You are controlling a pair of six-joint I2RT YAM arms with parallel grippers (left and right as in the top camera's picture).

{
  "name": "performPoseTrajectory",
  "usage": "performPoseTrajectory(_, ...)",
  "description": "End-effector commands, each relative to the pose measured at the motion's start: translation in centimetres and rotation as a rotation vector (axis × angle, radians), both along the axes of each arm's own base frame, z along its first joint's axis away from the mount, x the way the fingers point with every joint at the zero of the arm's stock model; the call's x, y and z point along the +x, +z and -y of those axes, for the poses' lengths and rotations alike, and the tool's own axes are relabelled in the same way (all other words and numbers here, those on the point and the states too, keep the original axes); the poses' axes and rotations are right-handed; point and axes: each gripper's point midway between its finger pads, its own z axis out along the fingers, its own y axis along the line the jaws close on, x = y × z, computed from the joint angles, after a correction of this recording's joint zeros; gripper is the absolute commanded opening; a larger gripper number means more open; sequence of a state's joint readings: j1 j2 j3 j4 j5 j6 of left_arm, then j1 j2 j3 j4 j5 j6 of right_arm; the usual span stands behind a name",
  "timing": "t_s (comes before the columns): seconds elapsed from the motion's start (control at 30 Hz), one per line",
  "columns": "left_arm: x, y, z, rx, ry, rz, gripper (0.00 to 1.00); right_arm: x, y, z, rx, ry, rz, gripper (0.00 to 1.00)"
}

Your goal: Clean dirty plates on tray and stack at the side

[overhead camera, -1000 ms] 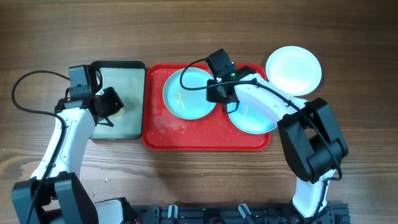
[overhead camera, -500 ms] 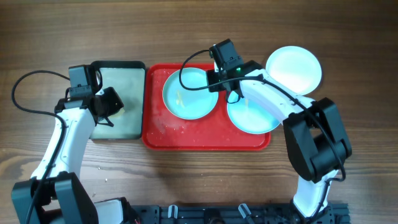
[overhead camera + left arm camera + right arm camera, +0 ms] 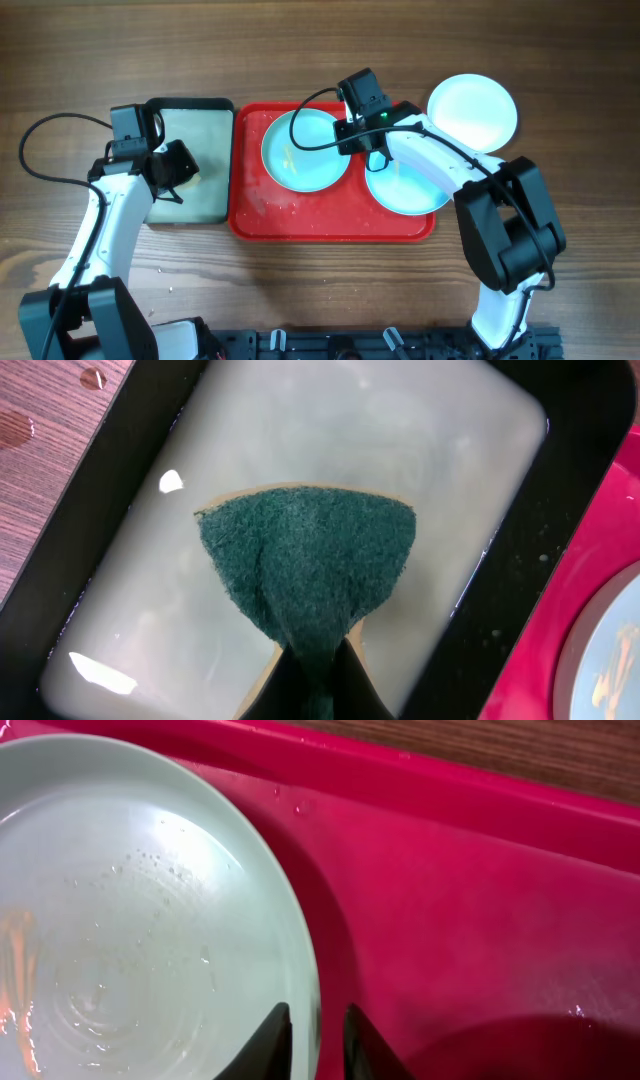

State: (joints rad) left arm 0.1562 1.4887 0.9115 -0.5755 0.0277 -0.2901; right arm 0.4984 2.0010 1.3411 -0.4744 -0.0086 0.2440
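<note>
A pale turquoise plate (image 3: 300,155) with orange smears lies at the left of the red tray (image 3: 300,225). A second turquoise plate (image 3: 405,190) lies at the tray's right. The white plate (image 3: 473,112) rests on the table beyond the tray's right end. My right gripper (image 3: 355,140) straddles the right rim of the left turquoise plate (image 3: 130,920), with its fingers (image 3: 318,1030) slightly open around the rim above the tray floor (image 3: 480,900). My left gripper (image 3: 178,165) is shut on a green sponge (image 3: 305,560), fingers (image 3: 315,680) pinching its lower end.
A smaller black-rimmed tray (image 3: 190,102) with a pale inside (image 3: 120,610) stands against the red tray's left side, under the sponge. Crumbs and water drops dot the red tray's floor. Bare wooden table lies all around.
My right gripper moved from between the two turquoise plates toward the far right rim of the left plate and settled on it. The left arm has not moved.
</note>
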Motion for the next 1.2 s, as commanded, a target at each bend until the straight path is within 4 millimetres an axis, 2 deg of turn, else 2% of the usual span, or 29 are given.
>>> performPoseTrajectory(0.0,0.0,-0.1,0.3,-0.010,-0.003,0.003,0.04,-0.7,-0.7,0.0,-0.001,0.012,-0.032,0.17)
performPoseTrajectory(0.23,0.0,-0.1,0.3,-0.011,-0.003,0.003,0.04,-0.7,-0.8,0.0,-0.002,0.012,-0.032,0.17)
performPoseTrajectory(0.33,0.0,-0.1,0.3,-0.011,-0.003,0.003,0.04,-0.7,-1.6,0.1,-0.008,0.012,-0.045,0.17)
performPoseTrajectory(0.43,0.1,-0.1,0.3,-0.010,-0.003,0.004,0.04,-0.7,-1.7,0.1,-0.007,0.010,-0.046,0.06)
performPoseTrajectory(0.5,0.1,-0.1,0.3,-0.010,-0.003,0.004,0.04,-0.9,-1.8,0.2,-0.003,-0.014,-0.060,0.06)
performPoseTrajectory(0.67,0.1,-0.1,0.3,-0.010,-0.003,0.004,0.04,-2.1,-1.8,-1.1,0.071,0.013,-0.122,0.04)
performPoseTrajectory(0.9,0.1,-0.1,0.3,-0.010,-0.003,0.004,0.04,-5.5,-2.8,0.6,0.055,-0.195,-0.312,0.04)
performPoseTrajectory(0.93,0.1,-0.1,0.3,-0.010,-0.003,0.004,0.04,-5.6,-2.8,0.6,0.054,-0.194,-0.317,0.08)
performPoseTrajectory(0.97,0.1,-0.1,0.3,-0.011,-0.003,0.005,0.04,-5.4,-2.7,0.5,0.056,-0.189,-0.310,0.20)
performPoseTrajectory(1.0,0.1,-0.1,0.3,-0.011,-0.003,0.005,0.04,-5.1,-2.5,0.3,0.057,-0.171,-0.297,0.23)
performPoseTrajectory(1.17,0.1,-0.1,0.3,-0.011,-0.003,0.004,0.04,-3.0,-1.0,-0.8,0.069,-0.057,-0.201,0.26)
